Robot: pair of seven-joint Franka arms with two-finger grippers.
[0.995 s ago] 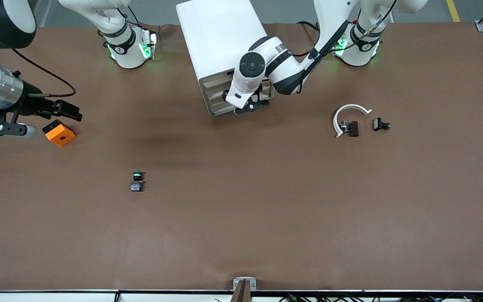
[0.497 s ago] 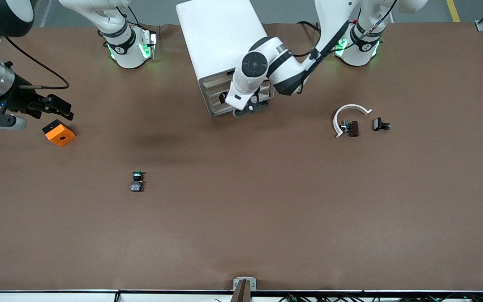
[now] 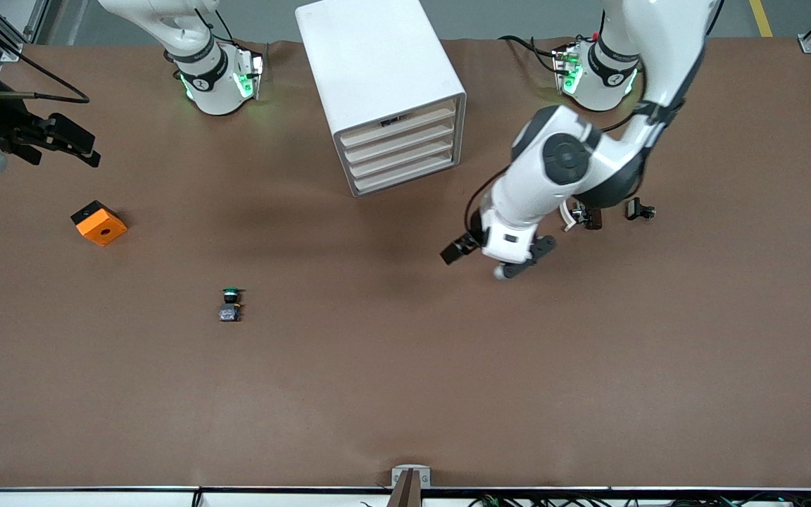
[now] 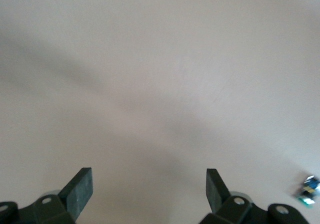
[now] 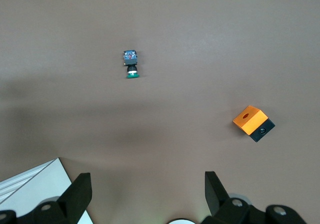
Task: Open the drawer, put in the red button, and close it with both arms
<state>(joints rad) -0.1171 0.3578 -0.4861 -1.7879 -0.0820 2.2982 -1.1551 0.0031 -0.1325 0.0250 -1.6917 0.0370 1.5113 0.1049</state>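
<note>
The left gripper (image 3: 493, 259) has moved away from the cabinet (image 3: 384, 84) and hangs over bare table (image 3: 405, 394), fingers wide, holding nothing; the right gripper (image 3: 60, 144) has lifted off near the orange cube (image 3: 99, 223), fingers apart; all drawers (image 3: 405, 148) look shut; no red button shows.

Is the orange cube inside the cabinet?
No, the orange cube sits on the table, apart from the cabinet.

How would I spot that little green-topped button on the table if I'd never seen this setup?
Start at the white cabinet between the robots' bases, then look well nearer the front camera, toward the right arm's end. The green-capped button lies alone on bare brown table. It is far smaller than the orange cube, with a green cap and dark base.
</note>
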